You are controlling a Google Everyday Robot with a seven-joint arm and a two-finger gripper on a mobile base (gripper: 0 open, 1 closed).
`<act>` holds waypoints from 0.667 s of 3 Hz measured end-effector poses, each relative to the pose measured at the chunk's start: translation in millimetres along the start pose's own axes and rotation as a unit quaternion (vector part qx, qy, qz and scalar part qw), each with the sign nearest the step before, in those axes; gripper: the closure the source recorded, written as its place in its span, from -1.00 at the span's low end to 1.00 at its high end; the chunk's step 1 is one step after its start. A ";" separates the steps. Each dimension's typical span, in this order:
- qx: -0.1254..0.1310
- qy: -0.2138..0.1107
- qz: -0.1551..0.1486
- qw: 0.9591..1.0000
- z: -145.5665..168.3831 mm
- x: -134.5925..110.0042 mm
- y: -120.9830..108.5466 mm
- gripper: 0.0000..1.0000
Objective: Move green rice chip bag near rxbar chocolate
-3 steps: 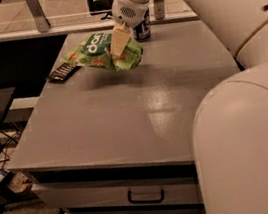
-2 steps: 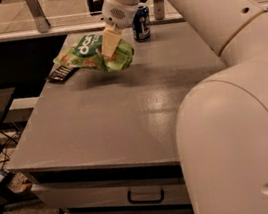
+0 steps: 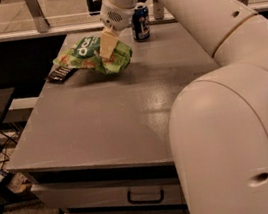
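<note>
The white arm (image 3: 218,65) has swung left over the last second, carrying its load across the far part of the grey table (image 3: 127,125). The green rice chip bag (image 3: 84,53) now hangs slightly off the tabletop at the far left, a shadow under it, further left than it was a moment ago. The gripper (image 3: 106,46) sits on the bag's right half, opening to release the crinkly pouch.

For the task that is most of the trip done, I judge — what is left is to finish letting the bag go.

The blue drink can (image 3: 140,23) stands upright to the right of the bag, now well behind the move and out of the way. The rxbar chocolate (image 3: 59,74) lies flat at the table's left edge, just beside the bag's left end — the bag could land on it or nudge it off.
</note>
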State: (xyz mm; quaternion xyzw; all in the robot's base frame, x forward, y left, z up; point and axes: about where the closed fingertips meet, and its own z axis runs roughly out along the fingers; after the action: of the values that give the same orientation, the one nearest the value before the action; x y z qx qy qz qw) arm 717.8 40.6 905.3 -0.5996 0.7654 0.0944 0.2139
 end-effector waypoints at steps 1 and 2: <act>-0.002 -0.001 -0.001 1.000 5.5 -2.0 0.0 -0.87; -0.003 -0.001 -0.001 1.000 7.9 -2.6 -0.1 -1.00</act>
State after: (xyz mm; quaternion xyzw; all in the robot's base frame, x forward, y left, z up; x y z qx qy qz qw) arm 720.1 46.0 899.4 -0.6011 0.7641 0.0967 0.2130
